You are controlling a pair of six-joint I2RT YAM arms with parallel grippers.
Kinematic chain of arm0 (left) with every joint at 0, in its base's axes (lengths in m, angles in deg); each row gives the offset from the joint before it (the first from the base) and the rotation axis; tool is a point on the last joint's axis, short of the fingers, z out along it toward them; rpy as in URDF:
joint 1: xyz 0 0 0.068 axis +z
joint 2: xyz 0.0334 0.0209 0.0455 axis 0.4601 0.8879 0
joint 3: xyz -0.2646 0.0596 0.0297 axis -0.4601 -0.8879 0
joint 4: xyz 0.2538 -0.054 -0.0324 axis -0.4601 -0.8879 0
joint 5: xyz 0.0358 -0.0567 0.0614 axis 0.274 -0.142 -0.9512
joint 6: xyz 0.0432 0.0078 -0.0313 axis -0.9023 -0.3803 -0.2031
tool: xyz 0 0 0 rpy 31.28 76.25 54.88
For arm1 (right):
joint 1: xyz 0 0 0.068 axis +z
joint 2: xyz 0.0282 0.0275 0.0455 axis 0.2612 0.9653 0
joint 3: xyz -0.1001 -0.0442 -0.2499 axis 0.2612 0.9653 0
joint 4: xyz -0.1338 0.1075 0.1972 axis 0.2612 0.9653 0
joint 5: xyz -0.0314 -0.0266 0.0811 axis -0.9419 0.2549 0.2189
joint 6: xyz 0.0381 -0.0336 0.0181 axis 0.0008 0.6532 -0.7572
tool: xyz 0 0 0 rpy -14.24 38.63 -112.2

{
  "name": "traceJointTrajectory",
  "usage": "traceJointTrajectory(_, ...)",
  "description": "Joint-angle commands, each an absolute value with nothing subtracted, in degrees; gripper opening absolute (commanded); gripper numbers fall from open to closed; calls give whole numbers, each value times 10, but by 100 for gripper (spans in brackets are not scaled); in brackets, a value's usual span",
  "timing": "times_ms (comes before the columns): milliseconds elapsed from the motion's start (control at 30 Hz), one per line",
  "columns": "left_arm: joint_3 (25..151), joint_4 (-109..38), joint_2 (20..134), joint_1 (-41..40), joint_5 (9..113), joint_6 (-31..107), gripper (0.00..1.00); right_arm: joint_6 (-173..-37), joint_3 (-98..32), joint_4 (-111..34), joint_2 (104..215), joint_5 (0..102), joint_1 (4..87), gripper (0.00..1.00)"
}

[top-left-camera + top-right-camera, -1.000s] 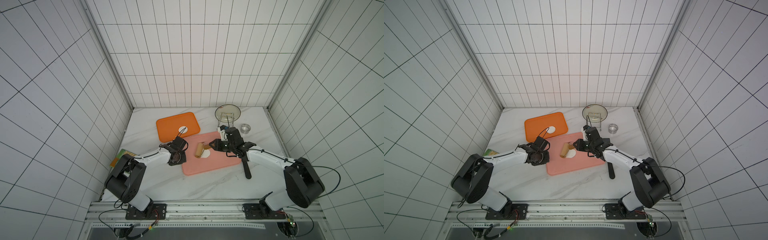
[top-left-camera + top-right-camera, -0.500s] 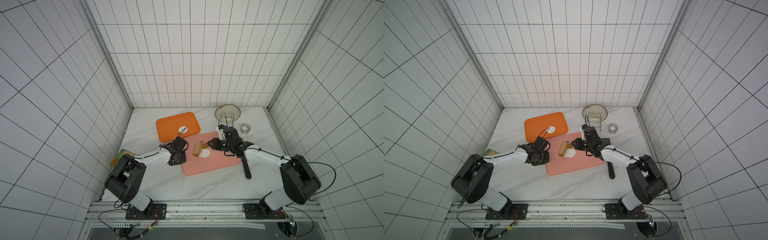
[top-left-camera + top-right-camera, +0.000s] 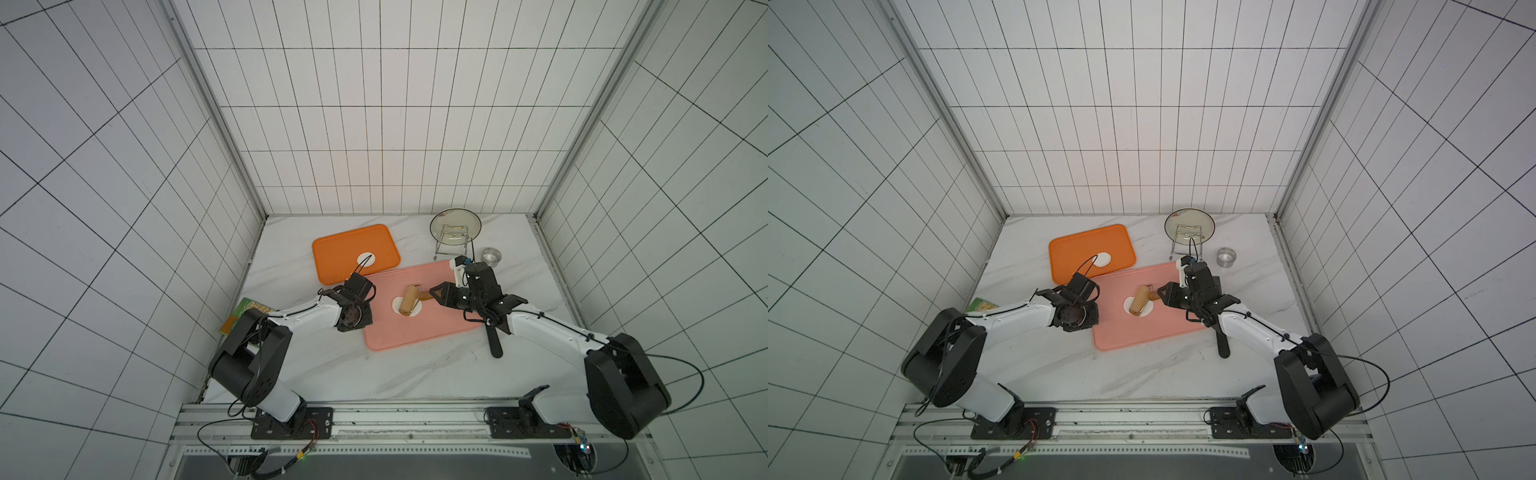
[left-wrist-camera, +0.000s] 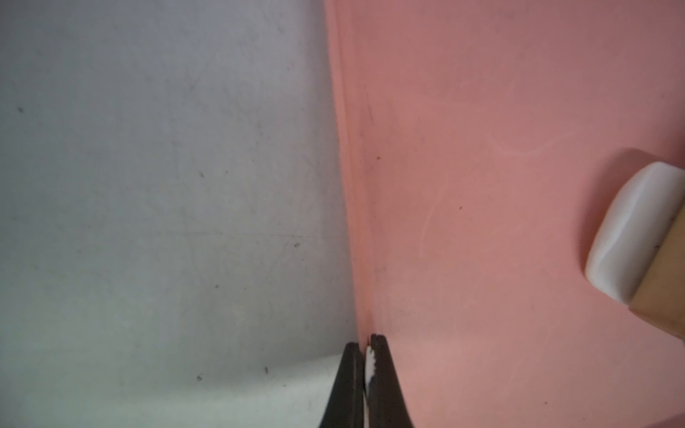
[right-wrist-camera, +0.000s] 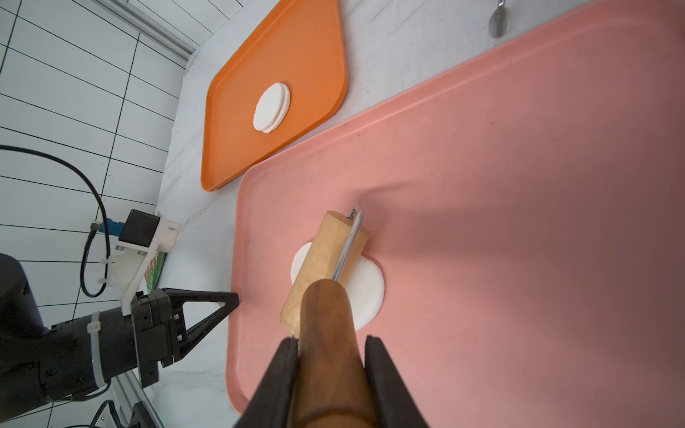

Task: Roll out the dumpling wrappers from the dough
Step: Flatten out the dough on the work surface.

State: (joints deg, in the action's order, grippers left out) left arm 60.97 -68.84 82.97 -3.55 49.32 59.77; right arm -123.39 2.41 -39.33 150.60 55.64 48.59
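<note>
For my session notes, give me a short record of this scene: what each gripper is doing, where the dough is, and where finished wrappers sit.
right gripper: shut on the roller handle
roller: resting on the dough
dough: white piece on the pink tray
left gripper: shut, tips at the pink tray's rim
dumpling wrappers: two stacked on the orange tray
steel ring: standing apart from both trays

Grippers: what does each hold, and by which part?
Right gripper grips the rolling pin by its dark handle. Left gripper is shut at the pink tray's edge; a hold cannot be told.
</note>
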Motion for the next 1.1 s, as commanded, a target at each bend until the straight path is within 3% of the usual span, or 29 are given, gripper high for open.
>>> traceJointTrajectory(0, 587, -684, 848, -44, 535, 591, 0, -1196, 66, -201, 1568, 415, 466, 0)
traceJointTrajectory(367, 602, -690, 855, -54, 534, 595, 0, -1210, -6, -231, 1656, 427, 532, 0)
traceJointTrajectory(800, 586, -690, 846, -43, 532, 595, 0, -1193, 76, -169, 1519, 380, 464, 0)
traceJointTrajectory(1067, 595, -687, 855, -55, 535, 595, 0, -1209, 47, -214, 1602, 387, 511, 0)
